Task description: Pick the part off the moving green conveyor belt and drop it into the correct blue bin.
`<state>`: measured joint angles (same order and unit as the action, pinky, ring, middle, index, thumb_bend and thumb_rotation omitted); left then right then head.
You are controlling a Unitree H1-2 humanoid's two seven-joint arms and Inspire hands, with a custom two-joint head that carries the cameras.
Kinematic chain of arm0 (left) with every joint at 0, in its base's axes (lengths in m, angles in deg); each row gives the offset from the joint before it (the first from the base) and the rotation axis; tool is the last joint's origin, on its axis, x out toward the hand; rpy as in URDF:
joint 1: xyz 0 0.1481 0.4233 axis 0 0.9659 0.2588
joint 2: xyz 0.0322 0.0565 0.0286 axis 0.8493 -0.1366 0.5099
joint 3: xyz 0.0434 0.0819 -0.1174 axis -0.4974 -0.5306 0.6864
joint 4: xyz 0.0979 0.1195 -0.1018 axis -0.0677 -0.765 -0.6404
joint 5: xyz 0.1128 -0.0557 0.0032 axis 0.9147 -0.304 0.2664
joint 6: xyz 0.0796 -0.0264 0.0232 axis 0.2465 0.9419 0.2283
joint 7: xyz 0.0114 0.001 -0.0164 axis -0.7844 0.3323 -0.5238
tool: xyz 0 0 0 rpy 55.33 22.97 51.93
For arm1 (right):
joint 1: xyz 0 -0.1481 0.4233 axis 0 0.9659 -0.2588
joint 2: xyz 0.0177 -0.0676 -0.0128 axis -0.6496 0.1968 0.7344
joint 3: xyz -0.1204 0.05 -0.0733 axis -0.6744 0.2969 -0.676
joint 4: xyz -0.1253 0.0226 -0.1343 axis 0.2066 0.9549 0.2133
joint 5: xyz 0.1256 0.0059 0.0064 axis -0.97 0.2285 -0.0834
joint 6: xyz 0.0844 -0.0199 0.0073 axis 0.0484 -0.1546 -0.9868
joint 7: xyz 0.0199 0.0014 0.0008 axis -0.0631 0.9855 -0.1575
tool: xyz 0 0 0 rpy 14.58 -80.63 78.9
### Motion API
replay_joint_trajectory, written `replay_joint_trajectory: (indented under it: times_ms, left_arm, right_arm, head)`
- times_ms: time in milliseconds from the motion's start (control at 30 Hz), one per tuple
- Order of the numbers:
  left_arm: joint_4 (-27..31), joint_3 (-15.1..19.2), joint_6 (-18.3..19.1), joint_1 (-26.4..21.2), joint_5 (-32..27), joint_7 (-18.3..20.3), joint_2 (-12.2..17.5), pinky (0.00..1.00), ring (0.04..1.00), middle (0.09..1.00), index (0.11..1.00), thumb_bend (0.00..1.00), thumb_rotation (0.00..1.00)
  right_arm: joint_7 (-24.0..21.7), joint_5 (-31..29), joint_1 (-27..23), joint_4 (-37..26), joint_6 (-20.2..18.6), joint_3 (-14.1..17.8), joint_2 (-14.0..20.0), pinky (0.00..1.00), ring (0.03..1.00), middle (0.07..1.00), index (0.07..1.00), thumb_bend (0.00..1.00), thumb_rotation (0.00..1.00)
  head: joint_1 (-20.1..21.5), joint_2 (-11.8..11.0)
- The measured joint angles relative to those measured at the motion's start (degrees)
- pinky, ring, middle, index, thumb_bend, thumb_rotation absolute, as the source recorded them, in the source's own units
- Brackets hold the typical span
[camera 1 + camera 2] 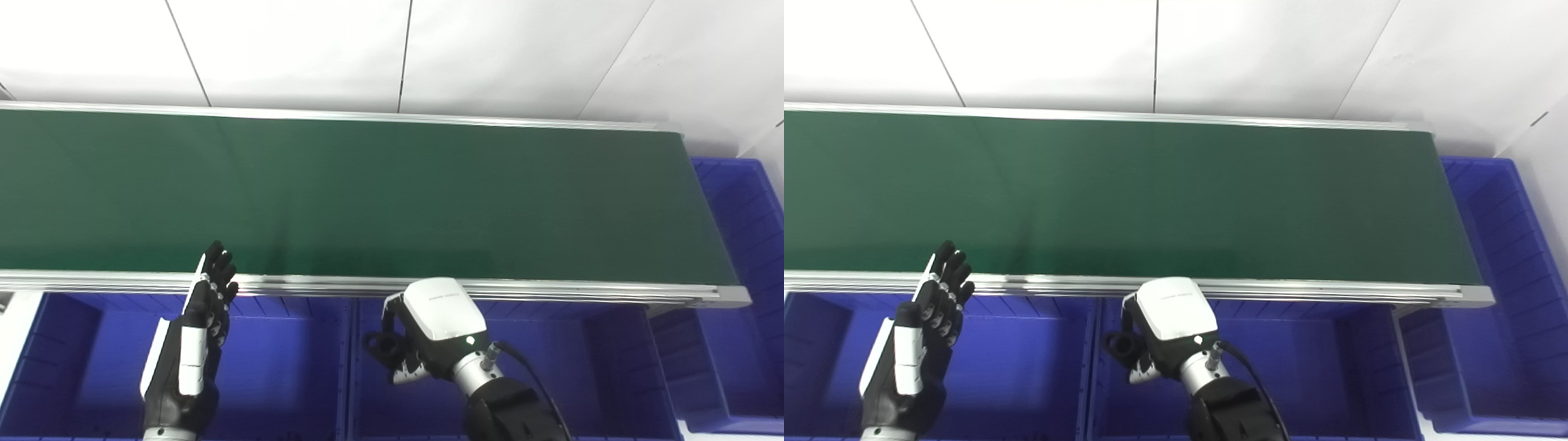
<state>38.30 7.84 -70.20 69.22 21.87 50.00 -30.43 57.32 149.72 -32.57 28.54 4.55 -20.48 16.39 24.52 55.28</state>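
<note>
Left eye view: green conveyor belt (367, 196) across the whole width, silver-railed, bare of any loose part on its surface. Below its near rail, a row of blue bins: left bin (275, 367) at 7 o'clock, middle bin (582, 367) at 5 o'clock, end bin (747, 245) at 3 o'clock past the belt's right end. Left hand (199, 331) raised over the left bin, fingers (217, 263) straight and slightly apart, tips over the near rail, holding nothing. Right hand (422, 331) at 6 o'clock, just below the rail, above the left part of the middle bin, white back facing up, fingers curled inward. A small black ring-shaped part (381, 345) at the hand's left side, seemingly pinched between curled fingers and thumb; exact contact hard to make out.

Right eye view: same layout, shifted a little leftward. Belt (1127, 196) again bare. Left hand (915, 349) at 8 o'clock, upright and spread, over the left bin (1029, 367). Right hand (1167, 331) near 6 o'clock, closed around the black part (1119, 346), which hangs above the left edge of the middle bin (1323, 367), beside the divider. End bin (1500, 245) at 3 o'clock, near the white wall (1176, 49) at 12 o'clock.
</note>
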Motion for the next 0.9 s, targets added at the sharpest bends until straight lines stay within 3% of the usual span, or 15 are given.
replay_joint_trajectory:
  times_ms: [233, 267, 300, 333, 367, 467, 600, 767, 900]
  left_arm:
    - [1.34, -0.07, 0.18, 0.07, 0.06, 0.03, -0.3, 1.0, 0.994, 1.0, 1.0, 0.66, 1.0]
    - [1.35, -0.1, 0.37, 0.12, 0.08, 0.03, -0.3, 1.0, 0.994, 1.0, 1.0, 0.66, 1.0]
    - [1.35, -0.12, 0.59, 0.16, 0.11, 0.03, -0.33, 1.0, 0.996, 1.0, 1.0, 0.66, 1.0]
    - [1.35, -0.14, 0.84, 0.2, 0.11, 0.03, -0.36, 1.0, 0.997, 1.0, 1.0, 0.66, 1.0]
    - [1.35, -0.19, 1.05, 0.2, 0.12, 0.03, -0.37, 1.0, 0.998, 1.0, 1.0, 0.66, 1.0]
    - [1.35, -0.2, 1.22, 0.19, 0.17, 0.03, -0.48, 1.0, 0.999, 1.0, 1.0, 0.66, 1.0]
    - [1.35, -0.22, 1.37, 0.18, 0.26, 0.03, -0.62, 1.0, 0.996, 1.0, 1.0, 0.66, 1.0]
    - [1.36, -0.43, 1.93, 0.17, 0.91, 0.03, -0.88, 1.0, 0.998, 1.0, 1.0, 0.68, 1.0]
    - [1.36, -0.82, 1.93, 0.3, 1.24, 0.03, -1.1, 1.0, 1.0, 1.0, 1.0, 0.68, 1.0]
  right_arm:
    - [-5.4, 3.61, -0.7, 1.81, -0.07, 0.15, -0.27, 0.22, 0.324, 0.462, 0.515, 0.52, 0.01]
    - [-5.89, 4.22, -0.69, 2.18, -0.15, 0.34, -0.43, 0.25, 0.357, 0.528, 0.504, 0.52, 0.1]
    - [-6.03, 4.76, -0.66, 2.45, -0.19, 0.46, -0.53, 0.29, 0.401, 0.563, 0.577, 0.69, 0.21]
    - [-6.02, 5.53, -0.69, 2.65, -0.2, 0.48, -0.57, 0.31, 0.424, 0.582, 0.614, 0.77, 0.27]
    - [-5.92, 6.24, -0.71, 2.73, -0.19, 0.49, -0.59, 0.4, 0.519, 0.641, 0.661, 0.87, 0.4]
    - [-4.81, 8.14, -0.77, 2.83, -0.17, 0.47, -0.59, 0.54, 0.659, 0.747, 0.739, 0.99, 0.62]
    - [-7.07, 9.88, -0.89, 2.83, -0.16, 0.47, -0.67, 0.64, 0.723, 0.804, 0.775, 1.0, 0.75]
    - [-10.36, 8.09, -0.57, 1.99, -0.16, 0.78, -0.75, 0.56, 0.698, 0.785, 0.787, 1.0, 0.85]
    - [-11.37, 1.45, 3.26, -6.52, -0.17, 2.62, -1.28, 0.61, 0.745, 0.807, 0.832, 0.91, 0.87]
  head:
    - [-0.79, 0.35]
    - [-0.79, 0.35]
    - [-0.79, 0.35]
    - [-0.88, 0.35]
    - [-0.88, 0.35]
    - [-0.97, 0.18]
    - [-1.14, 0.18]
    - [-2.11, -0.35]
    - [-2.72, -0.7]
